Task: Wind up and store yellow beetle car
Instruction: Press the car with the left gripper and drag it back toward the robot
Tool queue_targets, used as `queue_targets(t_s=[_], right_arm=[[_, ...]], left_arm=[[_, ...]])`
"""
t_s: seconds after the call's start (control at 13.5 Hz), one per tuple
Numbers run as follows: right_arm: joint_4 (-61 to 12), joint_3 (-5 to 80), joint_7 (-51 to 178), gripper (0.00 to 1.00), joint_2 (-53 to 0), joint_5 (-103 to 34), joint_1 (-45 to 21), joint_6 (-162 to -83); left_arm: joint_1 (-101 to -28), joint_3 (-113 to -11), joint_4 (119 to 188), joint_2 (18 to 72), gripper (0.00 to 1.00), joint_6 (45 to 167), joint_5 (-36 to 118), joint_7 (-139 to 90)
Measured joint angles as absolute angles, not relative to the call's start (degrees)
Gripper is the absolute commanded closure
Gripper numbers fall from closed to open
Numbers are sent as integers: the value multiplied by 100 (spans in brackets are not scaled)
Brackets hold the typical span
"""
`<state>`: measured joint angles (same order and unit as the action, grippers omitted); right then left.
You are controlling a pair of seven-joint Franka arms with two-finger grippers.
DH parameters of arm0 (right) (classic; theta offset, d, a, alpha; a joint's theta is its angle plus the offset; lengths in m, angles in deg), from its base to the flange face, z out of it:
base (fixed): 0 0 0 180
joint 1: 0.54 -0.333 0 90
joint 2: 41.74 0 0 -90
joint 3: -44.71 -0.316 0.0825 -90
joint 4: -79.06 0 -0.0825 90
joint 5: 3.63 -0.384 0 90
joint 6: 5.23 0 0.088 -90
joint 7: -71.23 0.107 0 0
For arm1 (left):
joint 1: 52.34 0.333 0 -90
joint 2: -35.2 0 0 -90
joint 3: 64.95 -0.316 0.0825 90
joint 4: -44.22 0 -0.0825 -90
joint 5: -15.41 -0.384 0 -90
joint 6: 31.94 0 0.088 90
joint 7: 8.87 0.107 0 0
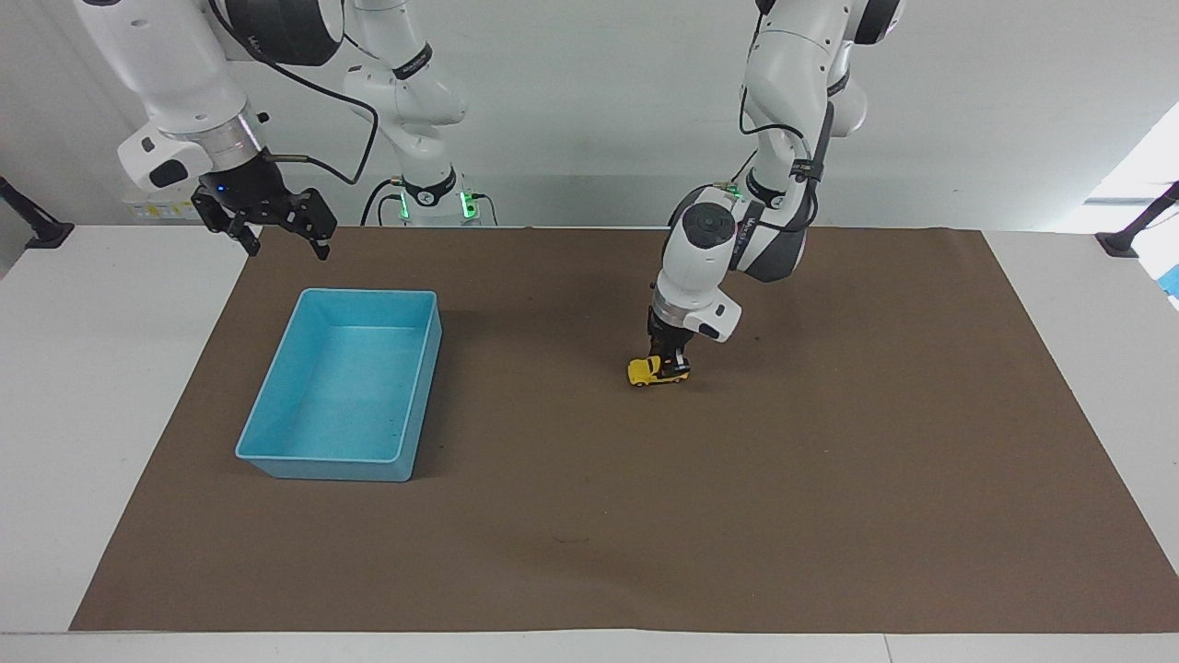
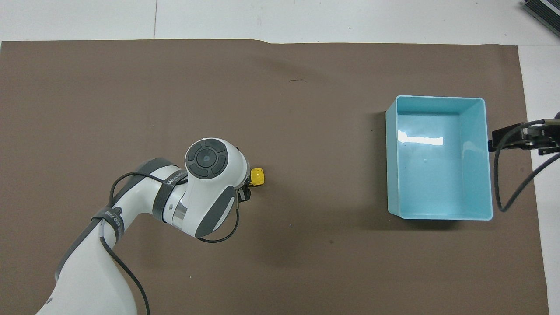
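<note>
We are taking the blue bin as our landmark and reading the facing view from its side across the brown mat. Over the table just off the bin's robot-side corner, the right gripper is hanging in the air with its fingers spread apart and holding nothing; that arm is waiting. The bin itself is sitting empty at the right arm's end of the mat. Well apart from the bin, toward the left arm's end and about level with it, the yellow beetle car is resting on the mat, and the left gripper is coming straight down onto its rear part, fingers clamped on the car's sides as far as we can judge. In the overhead view the left arm's wrist is covering most of the car, with only its nose showing. We are judging that the wind-up step is in hand: the car is being gripped low on the mat. Next, we are expecting to drag it backward with the wheels pressed down, then open the gripper and leave it on the mat.
</note>
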<state>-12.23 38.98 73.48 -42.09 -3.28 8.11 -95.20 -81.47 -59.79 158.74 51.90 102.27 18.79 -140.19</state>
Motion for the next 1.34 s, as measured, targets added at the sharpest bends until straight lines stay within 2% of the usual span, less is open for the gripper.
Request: queue_targets(t_s=[0.74, 1.34], right_arm=[[-1223, 3898, 7348, 0, -4209, -328, 811, -9520], [-1223, 3898, 7348, 0, -4209, -328, 811, -9520]], left_arm=[[-8089, -6058, 16104, 5041, 100, 10332, 1879, -14027], [-7706, -6048, 16339, 4860, 100, 10262, 1881, -13945]])
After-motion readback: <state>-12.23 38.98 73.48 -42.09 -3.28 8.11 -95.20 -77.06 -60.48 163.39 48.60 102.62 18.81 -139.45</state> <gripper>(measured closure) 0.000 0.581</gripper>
